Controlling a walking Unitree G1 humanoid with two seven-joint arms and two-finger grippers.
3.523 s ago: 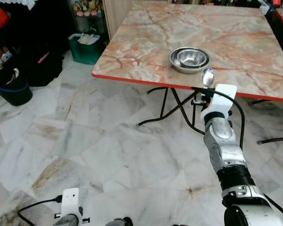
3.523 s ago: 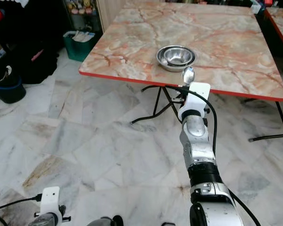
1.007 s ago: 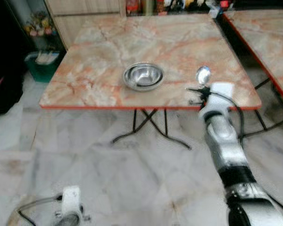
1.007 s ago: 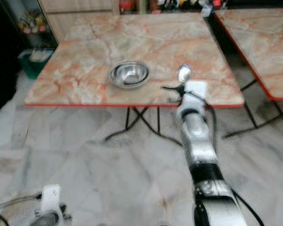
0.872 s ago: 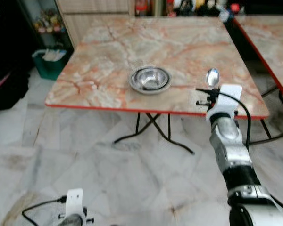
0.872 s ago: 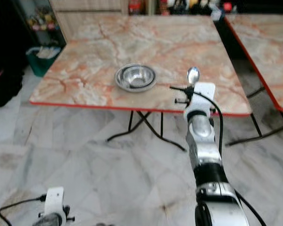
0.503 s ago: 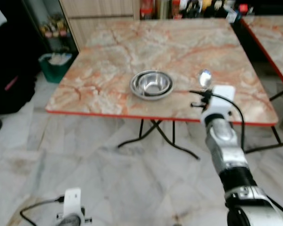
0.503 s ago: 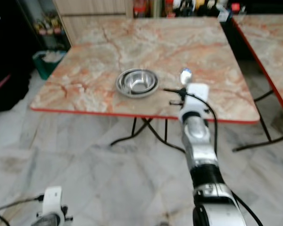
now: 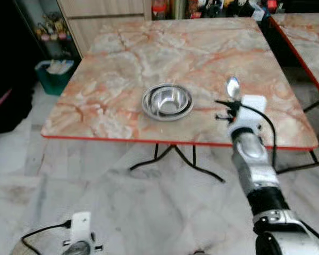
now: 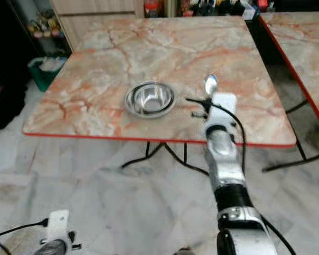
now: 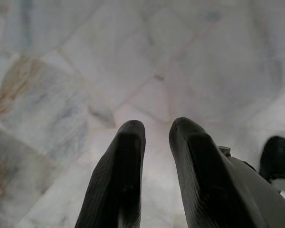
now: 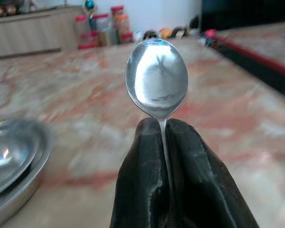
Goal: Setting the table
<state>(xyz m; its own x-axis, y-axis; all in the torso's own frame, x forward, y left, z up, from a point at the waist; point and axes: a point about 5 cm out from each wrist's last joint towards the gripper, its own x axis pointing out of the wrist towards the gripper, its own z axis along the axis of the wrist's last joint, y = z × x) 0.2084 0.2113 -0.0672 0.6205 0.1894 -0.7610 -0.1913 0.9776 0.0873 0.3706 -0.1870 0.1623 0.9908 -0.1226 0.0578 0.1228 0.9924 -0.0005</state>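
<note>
A polished steel spoon is pinched by its thin handle between the two black fingers of the right gripper, with the bowl standing upright above the fingertips. In the head views the spoon is held over the table, at about 3 o'clock from the nested steel bowls, near them but apart.

Several risks can be judged from this. Only a narrow, smooth metal stem is gripped, so the spoon could be twisted or allowed to slide down between the ribbed pads if the arm is jolted while the body is moved. If the spoon is released from this height, it could bounce on the hard tabletop or skid towards the red-trimmed edge at 5 o'clock. If it is lowered too far towards 9 o'clock, the bowls' rim could be struck and the light bowls pushed.

The tabletop is glossy, with a pink-orange marble pattern, and is carried on thin black folding legs. The bowls are round, shallow and mirror-bright. The floor is veined grey-white marble tile.

The left gripper hangs idle over the floor, its rounded matte fingers close together with a narrow gap between them and nothing held.
</note>
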